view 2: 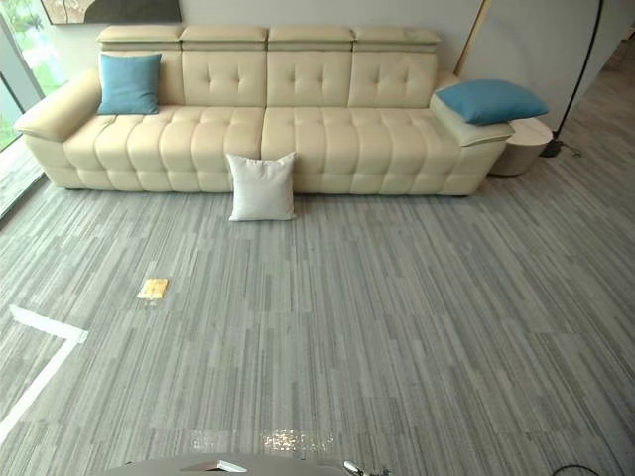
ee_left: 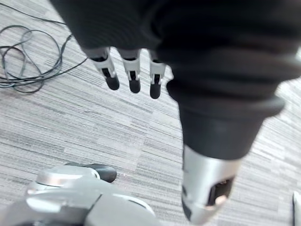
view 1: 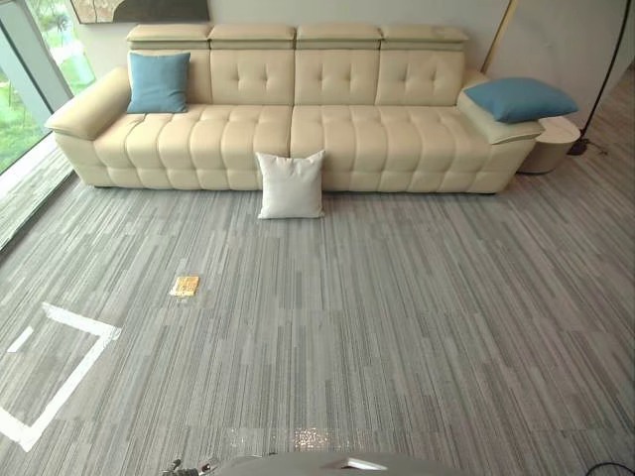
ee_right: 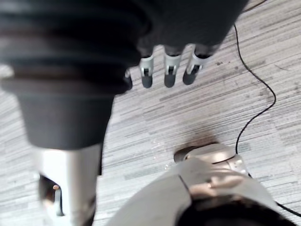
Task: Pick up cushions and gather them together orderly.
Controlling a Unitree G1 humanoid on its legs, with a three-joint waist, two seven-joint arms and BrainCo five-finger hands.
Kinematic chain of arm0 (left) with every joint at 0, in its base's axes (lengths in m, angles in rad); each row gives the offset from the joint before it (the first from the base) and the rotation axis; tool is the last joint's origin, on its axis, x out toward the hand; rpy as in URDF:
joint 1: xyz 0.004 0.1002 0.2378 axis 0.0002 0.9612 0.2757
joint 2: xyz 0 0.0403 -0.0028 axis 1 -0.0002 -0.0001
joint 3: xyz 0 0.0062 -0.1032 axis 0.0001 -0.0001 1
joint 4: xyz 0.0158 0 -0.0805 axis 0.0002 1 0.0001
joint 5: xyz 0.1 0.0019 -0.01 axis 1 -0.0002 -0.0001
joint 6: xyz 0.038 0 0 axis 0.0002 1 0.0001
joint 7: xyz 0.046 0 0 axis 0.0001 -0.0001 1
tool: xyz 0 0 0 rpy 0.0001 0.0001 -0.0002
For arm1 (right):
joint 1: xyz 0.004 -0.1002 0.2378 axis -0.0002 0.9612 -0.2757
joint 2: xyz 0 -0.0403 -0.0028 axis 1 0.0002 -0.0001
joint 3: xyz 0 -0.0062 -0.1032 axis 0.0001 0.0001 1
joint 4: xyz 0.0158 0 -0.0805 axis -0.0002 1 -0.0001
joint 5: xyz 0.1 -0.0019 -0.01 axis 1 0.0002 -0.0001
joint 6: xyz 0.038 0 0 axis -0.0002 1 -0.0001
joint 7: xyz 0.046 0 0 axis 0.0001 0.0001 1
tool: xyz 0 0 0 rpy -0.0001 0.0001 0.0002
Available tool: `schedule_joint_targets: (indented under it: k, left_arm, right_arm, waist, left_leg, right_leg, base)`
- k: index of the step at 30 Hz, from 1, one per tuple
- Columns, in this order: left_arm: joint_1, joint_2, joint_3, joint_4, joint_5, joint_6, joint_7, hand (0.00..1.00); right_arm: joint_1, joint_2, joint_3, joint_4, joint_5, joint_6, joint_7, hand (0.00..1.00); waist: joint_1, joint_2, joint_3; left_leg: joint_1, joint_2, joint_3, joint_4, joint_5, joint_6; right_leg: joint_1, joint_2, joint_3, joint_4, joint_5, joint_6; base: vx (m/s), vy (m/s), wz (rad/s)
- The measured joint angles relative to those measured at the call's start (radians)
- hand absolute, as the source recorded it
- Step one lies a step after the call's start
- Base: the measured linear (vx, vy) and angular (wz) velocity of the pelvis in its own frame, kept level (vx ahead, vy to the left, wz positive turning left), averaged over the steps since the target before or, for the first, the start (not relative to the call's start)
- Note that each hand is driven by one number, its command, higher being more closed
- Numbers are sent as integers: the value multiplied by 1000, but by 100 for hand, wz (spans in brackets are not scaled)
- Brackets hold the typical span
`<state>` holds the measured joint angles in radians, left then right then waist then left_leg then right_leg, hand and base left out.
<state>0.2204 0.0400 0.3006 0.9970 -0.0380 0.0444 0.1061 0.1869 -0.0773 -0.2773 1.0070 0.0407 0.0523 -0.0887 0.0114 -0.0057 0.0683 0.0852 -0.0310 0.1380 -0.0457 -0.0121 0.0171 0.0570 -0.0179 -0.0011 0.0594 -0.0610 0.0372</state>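
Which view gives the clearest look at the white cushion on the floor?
Left eye view: the white cushion stands whole, nearly centred, leaning against the sofa front. The right eye view shows it whole too, further left. Both wrist views face carpet.

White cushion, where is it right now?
In the left eye view the white cushion stands upright on the carpet against the front of the cream sofa, just left of its middle.
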Motion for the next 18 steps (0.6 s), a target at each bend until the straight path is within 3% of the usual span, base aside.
schedule_joint_targets:
  k: [4,18]
  left_arm:
    - [-2,-2,20,9,-6,0,0,0]
    - [-13,-14,52,35,-69,-8,4,0]
  right_arm:
    - [-7,10,-24,6,-8,0,-8,0]
    - [-32,12,-66,30,-8,-3,-10,0]
  waist:
    - [12,-5,4]
    - [20,0,36]
  left_leg:
    - [24,-1,-3,-37,30,5]
    - [45,-3,-39,-40,34,-2]
  right_leg:
    - [24,0,-16,-32,15,-1]
    - [82,-1,-72,-67,15,-1]
  base:
    - [109,15,9]
    - [-10,-31,10]
